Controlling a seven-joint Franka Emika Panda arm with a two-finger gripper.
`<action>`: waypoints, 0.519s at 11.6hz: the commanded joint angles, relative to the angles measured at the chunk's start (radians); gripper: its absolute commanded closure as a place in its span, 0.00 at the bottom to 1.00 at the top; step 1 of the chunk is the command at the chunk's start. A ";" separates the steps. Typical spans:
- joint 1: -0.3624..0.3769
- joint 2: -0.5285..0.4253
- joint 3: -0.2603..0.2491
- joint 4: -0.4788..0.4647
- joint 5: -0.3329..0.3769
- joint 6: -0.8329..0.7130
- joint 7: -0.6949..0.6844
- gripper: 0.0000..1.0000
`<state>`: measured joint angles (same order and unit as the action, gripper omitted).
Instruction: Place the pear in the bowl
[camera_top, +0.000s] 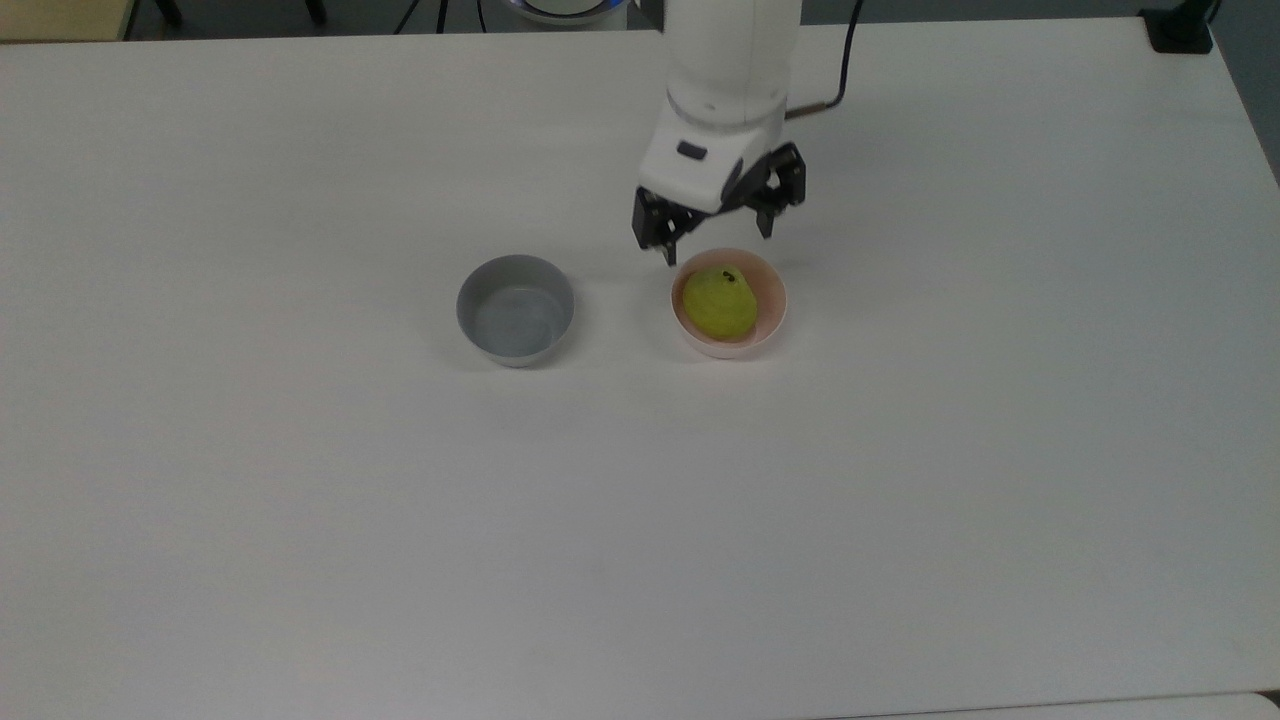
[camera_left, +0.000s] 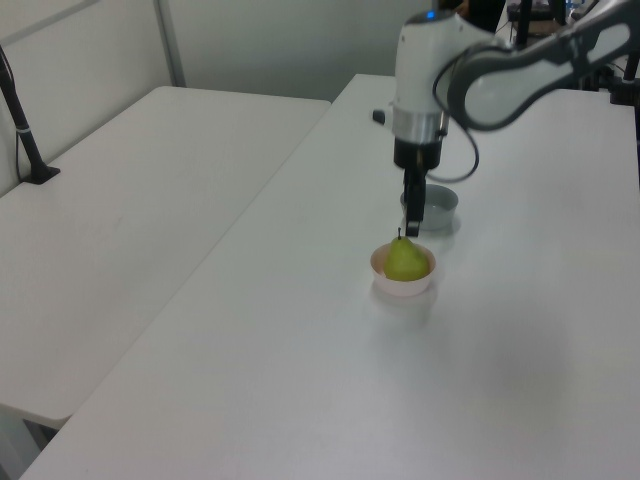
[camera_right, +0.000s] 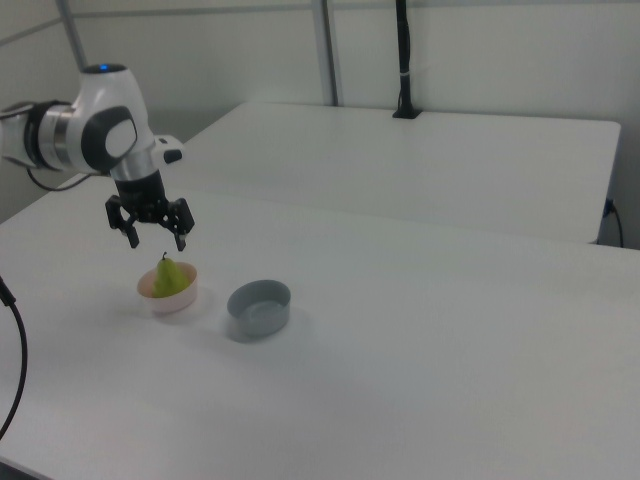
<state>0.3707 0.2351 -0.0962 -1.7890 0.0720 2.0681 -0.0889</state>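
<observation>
Pear (camera_top: 718, 303) in bowl (camera_top: 768, 325), below spread jaws

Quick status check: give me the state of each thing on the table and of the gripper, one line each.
pear: upright in the pink bowl, stem up, free of the fingers.
pink bowl: upright on the table, holding the pear.
grey bowl: upright, empty, to the top view's left of the pink bowl.
gripper: open, above the pink bowl, holding nothing.
</observation>
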 joint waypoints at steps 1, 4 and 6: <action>-0.079 -0.158 -0.004 0.037 -0.017 -0.218 0.021 0.00; -0.192 -0.266 0.003 0.084 -0.012 -0.398 0.026 0.00; -0.318 -0.267 0.070 0.186 -0.015 -0.598 0.028 0.00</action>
<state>0.1659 -0.0271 -0.0959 -1.6877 0.0704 1.6443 -0.0876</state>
